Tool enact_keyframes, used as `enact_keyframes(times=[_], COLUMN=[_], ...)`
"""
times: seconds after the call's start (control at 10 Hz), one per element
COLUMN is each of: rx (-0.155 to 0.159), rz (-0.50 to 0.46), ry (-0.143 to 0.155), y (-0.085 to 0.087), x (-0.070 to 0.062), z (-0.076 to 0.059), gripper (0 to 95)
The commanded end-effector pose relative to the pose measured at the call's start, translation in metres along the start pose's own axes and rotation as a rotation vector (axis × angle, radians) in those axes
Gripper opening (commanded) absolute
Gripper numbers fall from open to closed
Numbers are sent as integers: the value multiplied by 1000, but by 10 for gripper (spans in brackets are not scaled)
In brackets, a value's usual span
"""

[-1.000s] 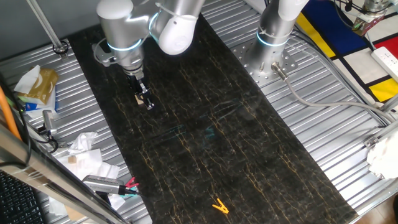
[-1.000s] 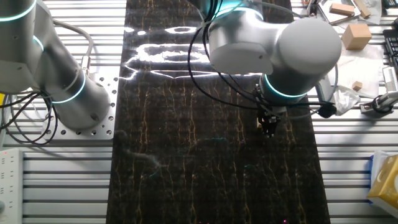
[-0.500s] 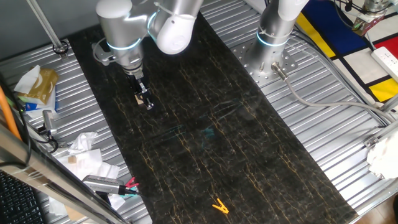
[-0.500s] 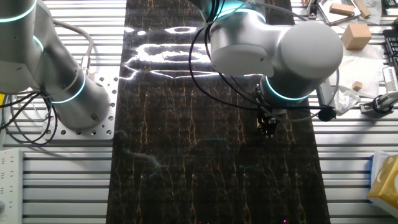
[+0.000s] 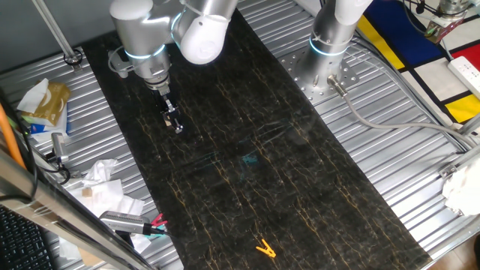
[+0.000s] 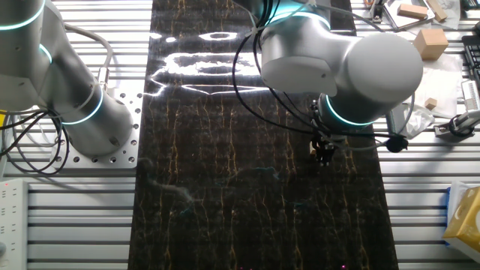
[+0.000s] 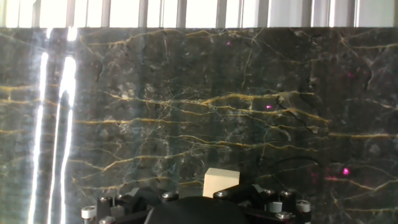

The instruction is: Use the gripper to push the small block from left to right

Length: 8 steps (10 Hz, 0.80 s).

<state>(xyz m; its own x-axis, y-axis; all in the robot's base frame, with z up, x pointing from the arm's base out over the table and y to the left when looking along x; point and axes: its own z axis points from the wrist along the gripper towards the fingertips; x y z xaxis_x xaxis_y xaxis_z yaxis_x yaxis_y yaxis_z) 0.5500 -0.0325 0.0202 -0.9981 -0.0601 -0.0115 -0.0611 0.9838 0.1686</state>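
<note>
pale wooden small block (image 7: pixel 220 182) sits touching the gripper (image 5: pixel 174 124) tip, just ahead of it; can't tell how open the jaws are.

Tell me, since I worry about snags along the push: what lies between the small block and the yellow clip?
Only bare dark marble mat. One fixed view shows the block at the end effector and the clip far down the mat; the small block shows plainly in the hand view.
</note>
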Motion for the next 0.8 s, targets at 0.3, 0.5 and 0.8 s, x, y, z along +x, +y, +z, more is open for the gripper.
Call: enact_keyframes(times=[0.3, 0.5, 0.8], rx=[-1, -2, -5], rz=[12, 14, 20], ry=[2, 1, -2], y=[6, 7, 10], x=[-1, -1, -2], z=[0, 0, 2], gripper=[950, 950, 950])
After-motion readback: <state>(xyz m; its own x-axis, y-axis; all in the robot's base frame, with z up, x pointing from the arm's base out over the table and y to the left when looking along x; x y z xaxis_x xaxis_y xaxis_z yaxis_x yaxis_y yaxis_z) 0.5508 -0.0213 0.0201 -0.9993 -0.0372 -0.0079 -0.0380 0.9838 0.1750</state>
